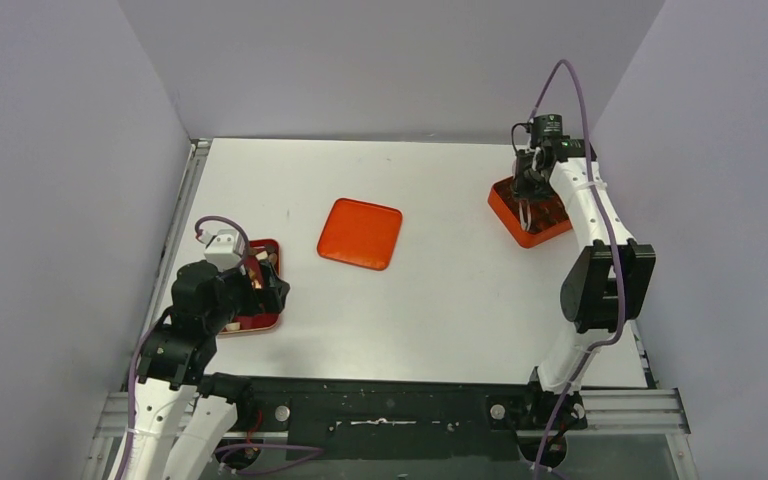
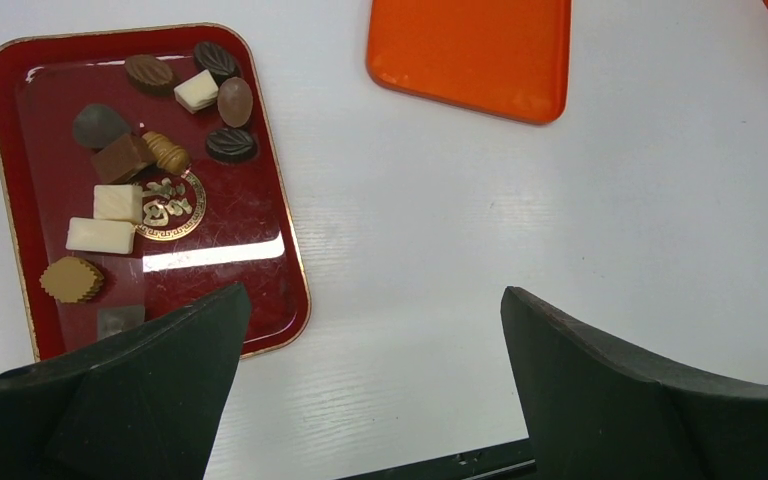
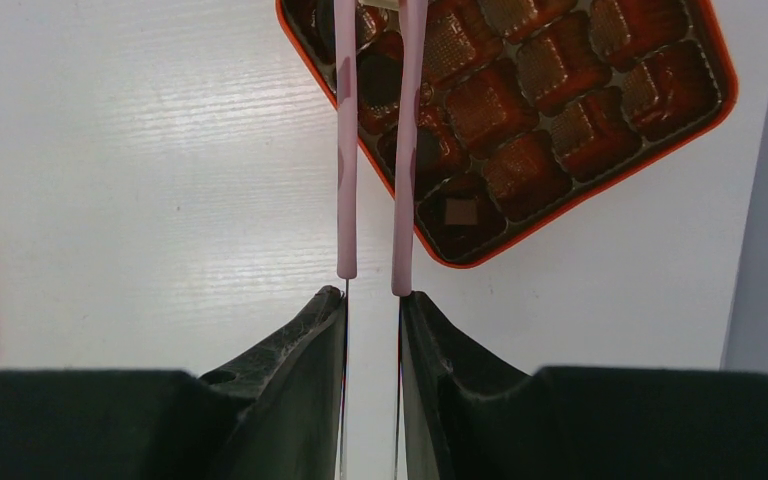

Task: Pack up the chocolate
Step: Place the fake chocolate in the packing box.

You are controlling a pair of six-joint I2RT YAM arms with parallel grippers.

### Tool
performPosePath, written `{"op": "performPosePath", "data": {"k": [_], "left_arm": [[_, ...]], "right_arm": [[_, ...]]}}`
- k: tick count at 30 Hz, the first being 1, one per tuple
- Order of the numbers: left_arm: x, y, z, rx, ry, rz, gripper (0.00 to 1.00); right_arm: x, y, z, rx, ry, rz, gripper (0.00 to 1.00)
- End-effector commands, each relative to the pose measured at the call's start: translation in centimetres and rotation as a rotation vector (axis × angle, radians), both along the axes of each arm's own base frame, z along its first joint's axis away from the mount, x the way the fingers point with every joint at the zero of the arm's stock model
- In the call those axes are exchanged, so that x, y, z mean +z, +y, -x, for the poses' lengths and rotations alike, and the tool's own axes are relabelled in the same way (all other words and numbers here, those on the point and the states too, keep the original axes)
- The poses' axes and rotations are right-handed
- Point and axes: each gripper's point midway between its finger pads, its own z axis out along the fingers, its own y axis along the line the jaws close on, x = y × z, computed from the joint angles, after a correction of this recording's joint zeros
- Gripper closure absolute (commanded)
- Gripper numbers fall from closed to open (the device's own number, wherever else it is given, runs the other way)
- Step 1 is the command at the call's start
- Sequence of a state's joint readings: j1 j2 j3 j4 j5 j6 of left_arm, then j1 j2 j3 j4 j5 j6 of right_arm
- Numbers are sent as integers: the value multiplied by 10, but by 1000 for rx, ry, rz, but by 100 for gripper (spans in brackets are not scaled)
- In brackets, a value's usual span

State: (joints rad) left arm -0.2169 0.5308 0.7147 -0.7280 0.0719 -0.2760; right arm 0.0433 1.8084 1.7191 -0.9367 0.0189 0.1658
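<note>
**Q:** How are the jaws set?

**A:** The right gripper (image 3: 372, 300) is clamped on the slender pink plastic tongs (image 3: 346, 150), whose two arms are squeezed nearly together. Their tips are held over the square orange box (image 3: 447, 260) with the brown moulded insert. Something pale is seen between the tips at the frame edge; whether a piece is being carried cannot be told. The left gripper (image 2: 372, 300) is spread wide and empty, above the near edge of the glossy dark-red rectangular tray (image 2: 250, 230).

**Q:** How far is the task judged to be?

**A:** Early. One small pale square piece (image 3: 460, 212) is seen seated in a corner cell. A few other cells look darker, but their contents cannot be confirmed, and most appear vacant. The bulk of the chocolate (image 2: 120, 158), a dozen or so dark, tan and cream chunks, is lying loose on the red tray, well apart from the box. The flat orange square lid (image 2: 470, 50) is lying on the surface between tray and box, so closing is not yet done.

**Q:** And the surroundings?

**A:** A matt white table (image 2: 560, 200) is enclosed by plain grey-lilac walls (image 1: 380, 60).
</note>
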Motion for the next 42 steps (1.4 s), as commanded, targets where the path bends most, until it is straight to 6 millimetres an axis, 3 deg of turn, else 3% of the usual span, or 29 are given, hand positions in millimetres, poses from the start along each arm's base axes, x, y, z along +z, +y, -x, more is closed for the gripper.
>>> {"op": "performPosePath", "data": {"k": [1,10,13,23,37,42], "left_arm": [[19,-1,-11,-3,-91,2,3],[19,0,-11,1,-98,1,3],[19,0,-11,1,-96,1,3],[18,-2,-13,-7,-90,3,3],[17,-3,-13,-11,-89,6,3],[16,-3,-14,-10,-79,5,3]], "right_arm": [[4,5,-15,29,-37,-51,80],[-23,-1,-22,7,-1,-76,78],[-26,-16,-24,-27,2,-70,78],[-34,-22,-29,-37,19,-64,70],[5,-17,-17,-23,-38,-17,66],[28,12,-12,41,-85,15,66]]}}
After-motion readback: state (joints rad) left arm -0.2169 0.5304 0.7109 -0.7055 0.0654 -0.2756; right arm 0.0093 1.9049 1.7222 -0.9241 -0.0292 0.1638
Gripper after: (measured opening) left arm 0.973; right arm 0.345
